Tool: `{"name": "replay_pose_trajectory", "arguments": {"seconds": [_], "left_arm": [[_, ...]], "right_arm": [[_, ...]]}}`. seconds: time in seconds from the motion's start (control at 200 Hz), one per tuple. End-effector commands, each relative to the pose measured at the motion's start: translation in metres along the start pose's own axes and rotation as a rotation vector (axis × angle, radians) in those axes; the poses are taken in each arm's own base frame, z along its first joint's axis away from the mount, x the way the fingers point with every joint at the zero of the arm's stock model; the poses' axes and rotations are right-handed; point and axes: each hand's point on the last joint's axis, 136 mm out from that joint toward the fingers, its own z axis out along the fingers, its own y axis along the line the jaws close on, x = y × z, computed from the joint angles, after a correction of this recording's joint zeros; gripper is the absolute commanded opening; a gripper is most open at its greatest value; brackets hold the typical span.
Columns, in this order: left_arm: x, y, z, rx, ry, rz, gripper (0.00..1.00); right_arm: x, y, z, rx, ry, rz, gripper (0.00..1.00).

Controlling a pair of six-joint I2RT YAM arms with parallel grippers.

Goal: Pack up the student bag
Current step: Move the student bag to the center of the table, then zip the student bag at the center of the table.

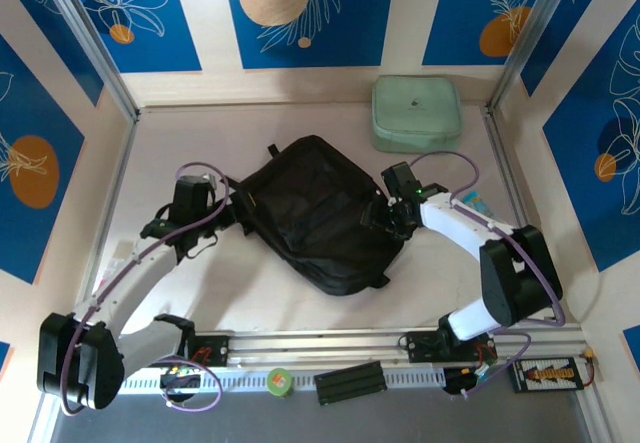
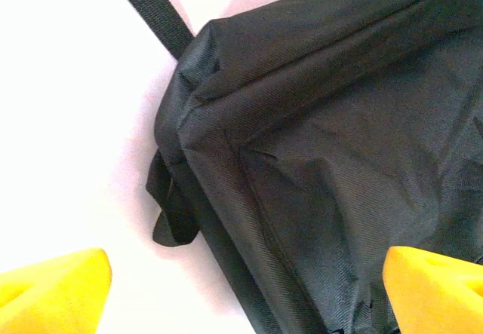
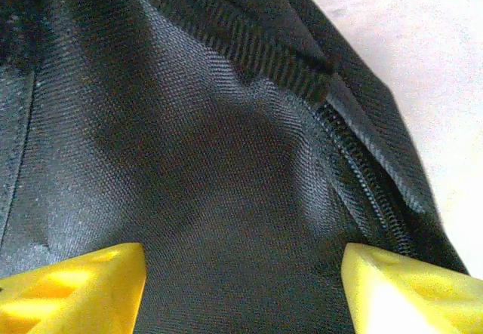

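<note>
student bag axis far-left to near-right | left gripper spread, at left end | right gripper spread, over right edge

The student bag lies mid-tabletop; the zip case sits behind it, near the far right corner.
</note>
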Motion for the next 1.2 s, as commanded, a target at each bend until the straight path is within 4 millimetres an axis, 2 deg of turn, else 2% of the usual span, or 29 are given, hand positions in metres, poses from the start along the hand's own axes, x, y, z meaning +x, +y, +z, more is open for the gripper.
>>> {"name": "replay_pose_trajectory", "arguments": {"seconds": [0.0,0.09,0.21,0.33,0.41,0.57,0.695,0.82,0.96,1.195], "left_arm": [[0.003,-0.001,0.001,0.028,0.006,-0.027,0.92],[0.006,0.005,-0.001,0.013,0.004,-0.025,0.92],[0.012,0.021,-0.003,-0.041,-0.002,-0.018,0.96],[0.014,0.039,-0.003,-0.083,-0.006,-0.031,1.00],[0.014,0.045,-0.003,-0.085,-0.005,-0.044,1.00],[0.015,0.056,-0.002,-0.090,-0.008,-0.072,1.00],[0.014,0.061,-0.003,-0.090,-0.011,-0.089,1.00],[0.013,0.063,-0.004,-0.087,-0.009,-0.092,1.00],[0.010,0.062,-0.005,-0.077,-0.011,-0.088,1.00],[0.013,0.062,-0.004,-0.070,0.007,-0.078,1.00]], "right_arm": [[-0.019,0.025,-0.038,-0.022,-0.090,-0.137,0.70],[-0.020,0.069,-0.061,-0.112,-0.126,-0.329,0.71],[0.001,0.124,-0.072,-0.163,-0.132,-0.638,0.70],[0.028,0.167,-0.066,-0.211,-0.128,-0.909,0.66],[0.041,0.187,-0.061,-0.238,-0.099,-1.032,0.62],[0.055,0.205,-0.041,-0.183,-0.034,-1.205,0.55],[0.070,0.221,-0.032,-0.198,-0.005,-1.328,0.53],[0.077,0.236,-0.022,-0.187,-0.001,-1.413,0.51],[0.076,0.234,-0.003,-0.139,0.028,-1.474,0.46],[0.082,0.226,0.007,-0.140,0.082,-1.532,0.44]]}}
